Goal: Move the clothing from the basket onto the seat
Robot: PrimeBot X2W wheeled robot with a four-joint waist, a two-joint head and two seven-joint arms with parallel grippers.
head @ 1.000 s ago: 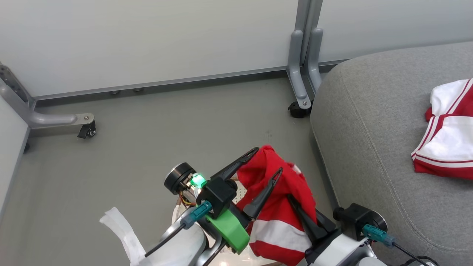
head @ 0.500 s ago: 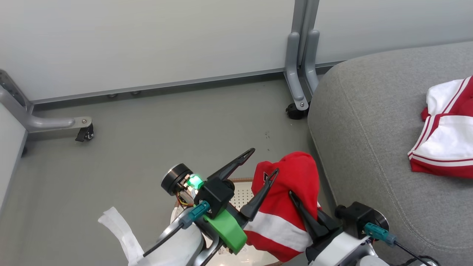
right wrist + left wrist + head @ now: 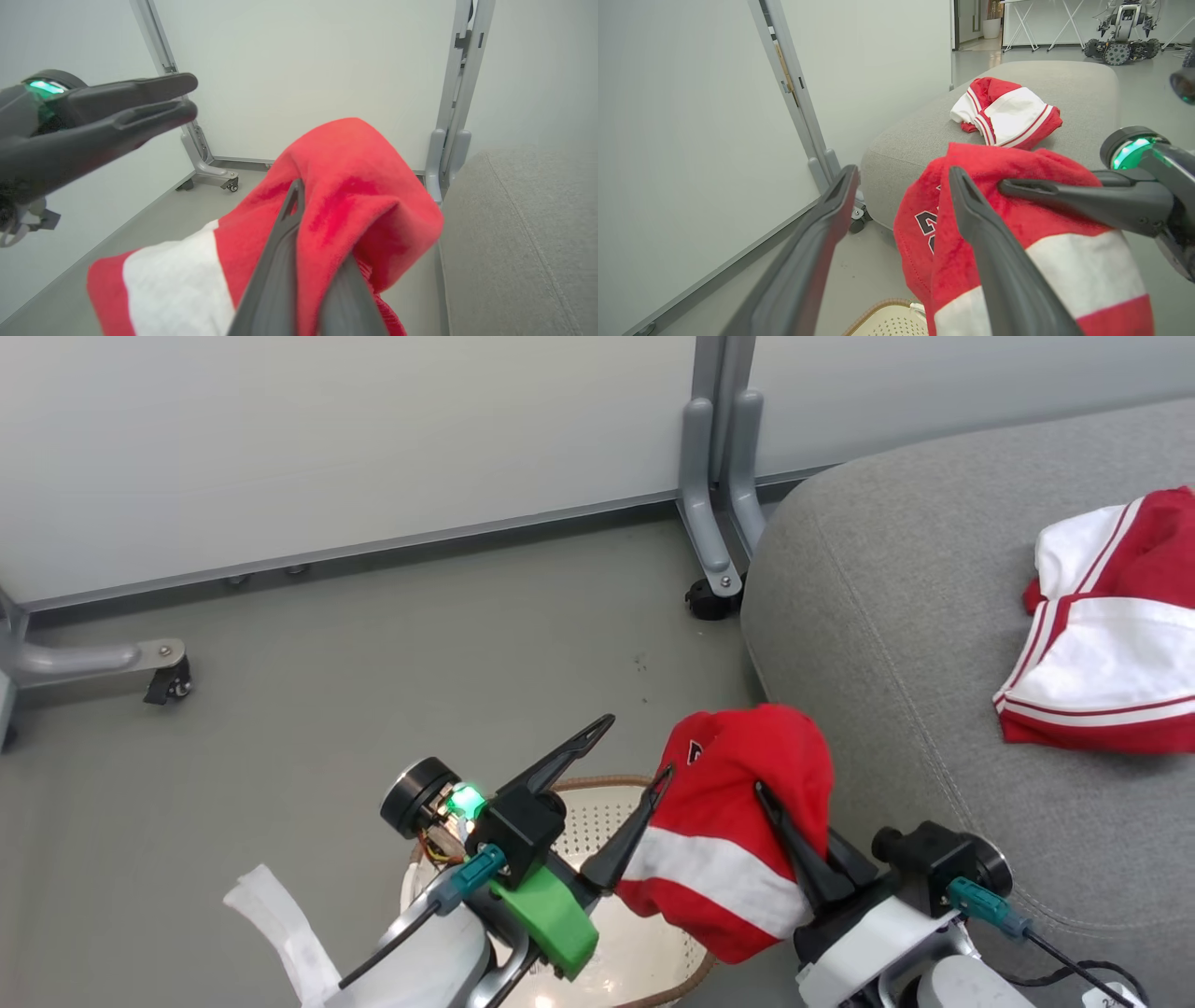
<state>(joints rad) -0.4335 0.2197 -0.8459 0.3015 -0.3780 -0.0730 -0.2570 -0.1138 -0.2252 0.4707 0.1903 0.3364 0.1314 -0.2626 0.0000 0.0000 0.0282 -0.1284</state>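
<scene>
My right gripper [image 3: 767, 795] is shut on a red garment with a white band [image 3: 738, 803], which hangs above the basket's right side, close to the seat's edge. In the right wrist view the cloth [image 3: 355, 177] drapes over the right gripper [image 3: 303, 210]. My left gripper [image 3: 630, 751] is open just left of the garment, nothing between its fingers; its wrist view shows the open left gripper [image 3: 901, 172] beside the cloth [image 3: 1017, 210]. The cream basket [image 3: 597, 784] sits below both grippers. A second red-and-white garment [image 3: 1092, 635] lies on the grey seat [image 3: 896, 644].
Grey partition legs on castors stand on the floor at the back [image 3: 709, 588] and at the far left [image 3: 163, 681]. White panels close off the back. A white strip [image 3: 271, 915] hangs by my left arm. Another robot [image 3: 1125, 32] stands far behind the seat.
The red garment has come out from between the left fingers and moved right toward the seat in the right gripper. The camera has turned right, shifting the whole picture left.
</scene>
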